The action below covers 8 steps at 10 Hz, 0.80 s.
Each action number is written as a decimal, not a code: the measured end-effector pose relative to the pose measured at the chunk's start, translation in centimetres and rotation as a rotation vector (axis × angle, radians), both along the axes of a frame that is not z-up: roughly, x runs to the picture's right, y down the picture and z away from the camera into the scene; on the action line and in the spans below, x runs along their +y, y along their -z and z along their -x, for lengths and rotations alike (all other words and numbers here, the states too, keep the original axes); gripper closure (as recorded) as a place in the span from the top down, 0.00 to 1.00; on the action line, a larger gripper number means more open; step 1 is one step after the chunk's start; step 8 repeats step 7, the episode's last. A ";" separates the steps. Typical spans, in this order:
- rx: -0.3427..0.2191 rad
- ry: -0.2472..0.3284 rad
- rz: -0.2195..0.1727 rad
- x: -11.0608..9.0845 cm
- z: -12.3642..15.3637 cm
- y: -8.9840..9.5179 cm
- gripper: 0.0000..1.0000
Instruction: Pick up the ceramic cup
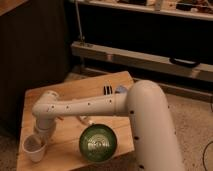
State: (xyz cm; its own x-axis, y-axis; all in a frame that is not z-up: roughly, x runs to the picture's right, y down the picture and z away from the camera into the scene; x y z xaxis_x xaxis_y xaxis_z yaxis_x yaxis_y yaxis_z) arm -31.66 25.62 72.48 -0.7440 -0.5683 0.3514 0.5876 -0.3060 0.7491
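The ceramic cup (34,146) is small, white and round. It stands at the front left corner of the wooden table (65,150). My gripper (42,131) hangs from the white arm's wrist directly above and behind the cup, reaching down to its rim. The gripper's lower end shows at the cup's far rim. The white arm (90,106) stretches across the table from the right.
A dark green glossy bowl (97,143) sits at the table's front edge, right of the cup. Small dark and bluish items (114,90) lie at the back, partly behind the arm. A metal rail (150,59) runs behind the table. The floor drops off in front.
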 end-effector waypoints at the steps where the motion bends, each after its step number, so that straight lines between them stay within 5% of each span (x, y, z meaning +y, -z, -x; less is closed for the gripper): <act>1: 0.013 -0.016 -0.035 -0.5 -1.0 0.6 0.01; 7: -0.032 -0.113 -0.291 -7.5 -6.1 12.1 0.00; 8: -0.032 -0.113 -0.291 -7.5 -6.1 12.1 0.00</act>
